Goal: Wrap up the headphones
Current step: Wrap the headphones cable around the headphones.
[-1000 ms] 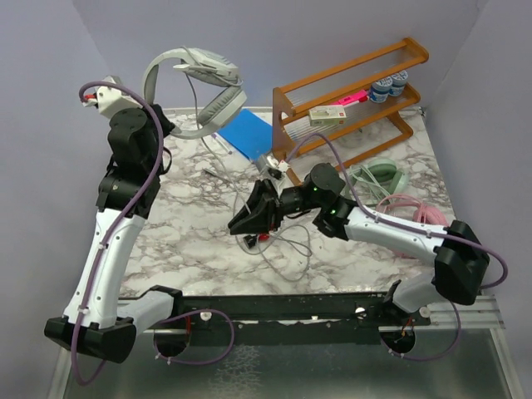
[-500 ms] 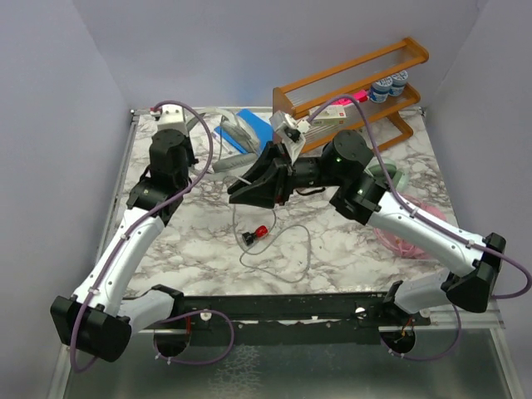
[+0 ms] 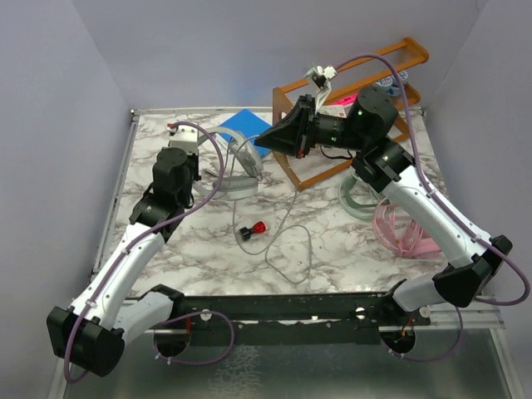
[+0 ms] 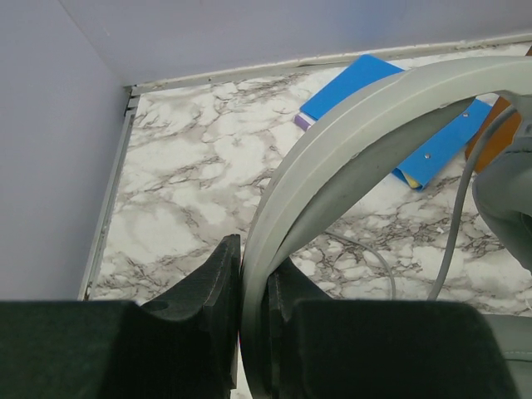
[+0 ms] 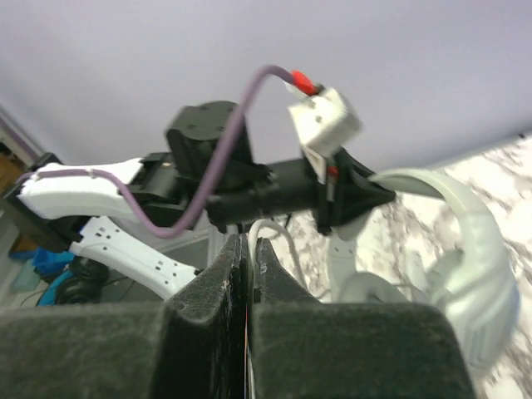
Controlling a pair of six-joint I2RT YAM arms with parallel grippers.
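Left pincer grips silver-grey headphones' smooth arched band; right pincer, thin cable.

Wooden rack: closes off your far-right corner.
Left of it: blue folder, silver-grey headset.
In front of it: mint headset, pink headset, close together.
Front-left of it: grey cable, red-and-black object; beyond them, bare tabletop where you can pass.
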